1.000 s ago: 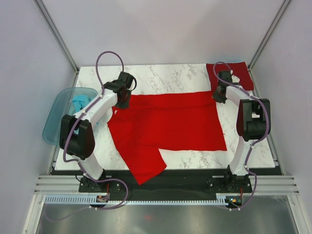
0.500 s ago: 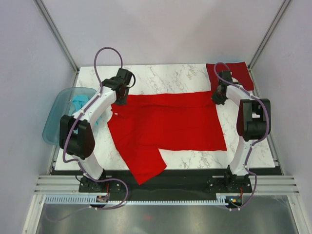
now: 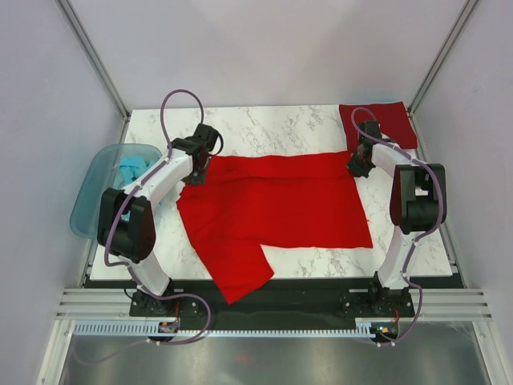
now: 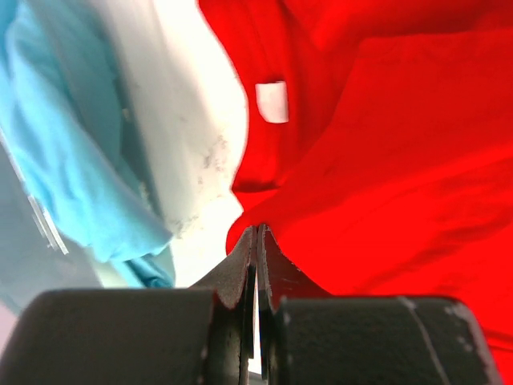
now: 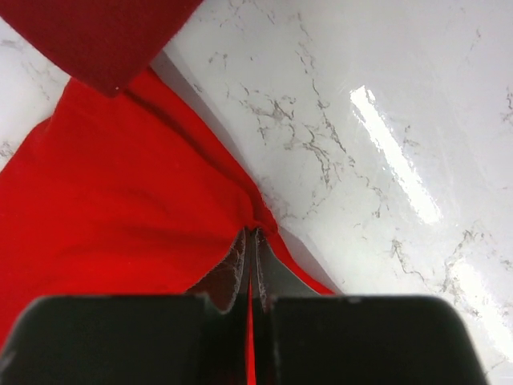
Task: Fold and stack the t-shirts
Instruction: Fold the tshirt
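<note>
Pinching the far edge of the red shirt (image 3: 272, 204) at both corners, the two arms have moved only slightly in the last second. The left tool (image 3: 197, 170) has drifted a little toward the far left and then back nearer, while the right tool (image 3: 358, 163) has barely shifted. Each tool is clamped on a fold of red cloth, and the wrist views show the jaws pressed together with fabric between them. The far edge now runs straighter between the two grips.

The shirt lies spread across the middle of the bench (image 3: 272, 124), with one sleeve trailing over the near edge. A folded dark red shirt (image 3: 393, 120) sits at the far right corner, and a bin (image 3: 84, 200) on the left holds light blue cloth (image 3: 131, 168).

The edge looks tensioned and ready to be released.
</note>
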You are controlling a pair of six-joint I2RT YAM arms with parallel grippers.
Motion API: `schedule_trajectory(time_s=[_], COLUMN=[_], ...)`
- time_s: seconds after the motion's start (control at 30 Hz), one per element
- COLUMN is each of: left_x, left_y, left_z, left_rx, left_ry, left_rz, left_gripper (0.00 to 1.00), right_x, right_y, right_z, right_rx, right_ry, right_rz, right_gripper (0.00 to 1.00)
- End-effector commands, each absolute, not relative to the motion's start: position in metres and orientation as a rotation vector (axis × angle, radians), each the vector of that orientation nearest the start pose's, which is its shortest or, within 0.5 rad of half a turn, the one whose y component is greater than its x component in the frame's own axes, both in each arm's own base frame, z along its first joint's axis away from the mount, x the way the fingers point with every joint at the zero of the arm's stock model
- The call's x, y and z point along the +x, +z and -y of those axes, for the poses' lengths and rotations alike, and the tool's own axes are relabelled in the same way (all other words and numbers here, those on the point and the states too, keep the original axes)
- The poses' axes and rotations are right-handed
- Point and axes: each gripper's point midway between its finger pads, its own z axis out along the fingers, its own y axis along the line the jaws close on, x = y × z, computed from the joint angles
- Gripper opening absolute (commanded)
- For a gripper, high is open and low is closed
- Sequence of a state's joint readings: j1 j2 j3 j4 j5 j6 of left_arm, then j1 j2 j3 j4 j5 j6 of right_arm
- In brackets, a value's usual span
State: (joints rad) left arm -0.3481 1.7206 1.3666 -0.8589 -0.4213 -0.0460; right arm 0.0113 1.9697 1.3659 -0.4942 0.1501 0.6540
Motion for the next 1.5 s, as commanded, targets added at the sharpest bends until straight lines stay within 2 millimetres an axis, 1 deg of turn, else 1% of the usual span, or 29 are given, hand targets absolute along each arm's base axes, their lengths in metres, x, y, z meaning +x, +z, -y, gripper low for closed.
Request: schedule_trajectory(time_s=[0.0,0.03,0.07,0.13,0.17,0.3,0.37,0.53,0.6,0.63,0.67,0.7,0.73,0.77,0.83,0.9,0.93,0.97,1.03,1.07,1.1,1.13,1.2,1.23,1.3,1.33,1.4,1.43,1.47], left_x=[0.370,0.374,0.383,0.393,0.401,0.414,0.416,0.408,0.404,0.401,0.394,0.389,0.385,0.377,0.367,0.353,0.349,0.343,0.340,0.338,0.339,0.337,0.337,0.335,0.344,0.352,0.364,0.379,0.387], left_y=[0.135,0.141,0.152,0.159,0.170,0.181,0.181,0.178,0.175,0.175,0.169,0.165,0.160,0.147,0.131,0.107,0.100,0.091,0.085,0.084,0.085,0.085,0.090,0.094,0.110,0.124,0.135,0.151,0.145], left_z=[0.038,0.037,0.038,0.037,0.039,0.039,0.038,0.036,0.035,0.034,0.031,0.031,0.031,0.032,0.035,0.033,0.034,0.034,0.031,0.031,0.031,0.035,0.044,0.053,0.067,0.078,0.091,0.097,0.099], left_rx=[0.295,0.284,0.313,0.313,0.306,0.291,0.290,0.281,0.290,0.291,0.293,0.295,0.301,0.304,0.318,0.354,0.367,0.339,0.343,0.341,0.337,0.345,0.338,0.340,0.321,0.317,0.322,0.310,0.312], left_ry=[0.594,0.606,0.613,0.639,0.639,0.650,0.646,0.651,0.652,0.652,0.658,0.656,0.644,0.637,0.610,0.622,0.617,0.618,0.640,0.643,0.639,0.603,0.536,0.451,0.351,0.267,0.187,0.168,0.175], left_rz=[-2.580,-2.563,-2.533,-2.510,-2.481,-2.450,-2.451,-2.462,-2.470,-2.471,-2.487,-2.498,-2.514,-2.548,-2.594,-2.660,-2.683,-2.707,-2.722,-2.725,-2.723,-2.733,-2.741,-2.753,-2.717,-2.681,-2.653,-2.606,-2.616], left_gripper=[0.02,0.02,0.02,0.02,0.02,0.02,0.02,0.02,0.02,0.02,0.02,0.02,0.02,0.02,0.02,0.02,0.02,0.02,0.02,0.03,0.06,0.15,0.24,0.28,0.31,0.33,0.34,0.34,0.34], right_x=[0.450,0.451,0.455,0.458,0.462,0.466,0.468,0.468,0.462,0.454,0.449,0.450,0.441,0.438,0.436,0.430,0.427,0.427,0.426,0.427,0.428,0.430,0.434,0.439,0.445,0.452,0.463,0.466,0.471], right_y=[0.051,0.055,0.060,0.067,0.073,0.085,0.094,0.111,0.107,0.100,0.095,0.093,0.082,0.077,0.065,0.049,0.045,0.042,0.037,0.039,0.042,0.045,0.056,0.065,0.074,0.081,0.085,0.086,0.087], right_z=[-0.008,-0.009,-0.009,-0.010,-0.010,-0.008,-0.007,-0.010,-0.012,-0.012,-0.015,-0.017,-0.019,-0.022,-0.022,-0.021,-0.022,-0.021,-0.021,-0.021,-0.021,-0.021,-0.021,-0.024,-0.024,-0.030,-0.032,-0.037,-0.038], right_rx=[0.852,0.845,0.840,0.827,0.814,0.802,0.791,0.770,0.769,0.778,0.777,0.775,0.783,0.779,0.785,0.796,0.795,0.797,0.795,0.784,0.774,0.766,0.735,0.716,0.686,0.663,0.642,0.622,0.611], right_ry=[0.064,0.069,0.076,0.089,0.093,0.107,0.112,0.153,0.158,0.158,0.180,0.198,0.204,0.217,0.218,0.201,0.198,0.193,0.190,0.190,0.193,0.193,0.205,0.223,0.233,0.270,0.288,0.307,0.308], right_rz=[-2.446,-2.438,-2.427,-2.414,-2.403,-2.384,-2.367,-2.343,-2.357,-2.376,-2.389,-2.376,-2.397,-2.404,-2.417,-2.449,-2.459,-2.463,-2.475,-2.472,-2.467,-2.460,-2.443,-2.429,-2.409,-2.400,-2.389,-2.392,-2.387], right_gripper=[0.00,0.00,0.00,0.00,0.00,0.00,0.00,0.00,0.00,0.00,0.00,0.00,0.00,0.00,0.00,0.00,0.00,0.00,0.00,0.05,0.09,0.13,0.19,0.21,0.23,0.23,0.22,0.21,0.20])
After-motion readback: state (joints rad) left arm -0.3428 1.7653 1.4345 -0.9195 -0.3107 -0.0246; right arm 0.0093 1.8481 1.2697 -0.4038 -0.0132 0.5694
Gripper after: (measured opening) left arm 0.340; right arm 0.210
